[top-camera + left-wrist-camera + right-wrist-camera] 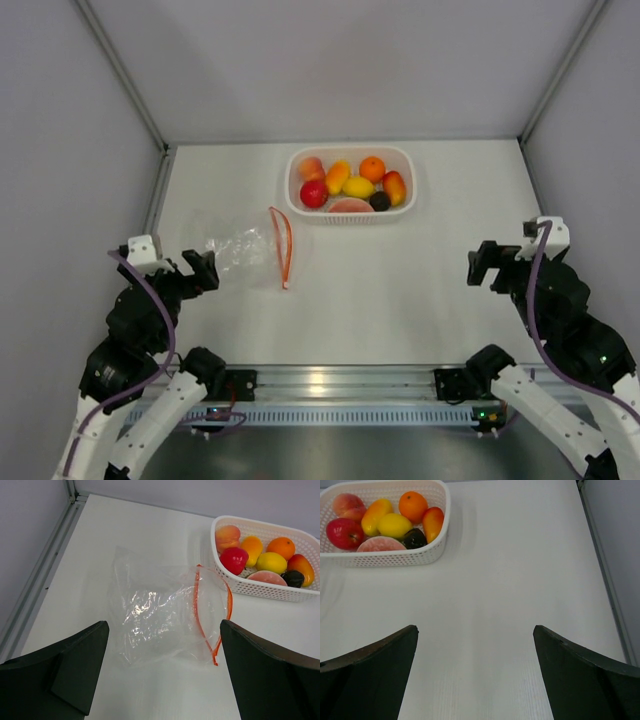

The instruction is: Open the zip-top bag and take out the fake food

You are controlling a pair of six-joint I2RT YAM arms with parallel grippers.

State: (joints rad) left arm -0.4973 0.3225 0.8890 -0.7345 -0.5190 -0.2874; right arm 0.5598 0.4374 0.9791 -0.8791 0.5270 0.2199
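White tabletop (400,300): zip-top bag (243,250) lies just beyond left gripper (207,270).

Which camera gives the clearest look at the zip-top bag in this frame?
The left wrist view: the zip-top bag fills the middle, its crinkles and orange zip strip plain, nothing visible inside. The top external view shows it small and faint, left of the basket. The right wrist view does not clearly show it.

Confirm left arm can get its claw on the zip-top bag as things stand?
Probably yes. The left claw is open and the zip-top bag lies flat directly ahead of it, framed between its fingers in the wrist view. Nothing stands between them.
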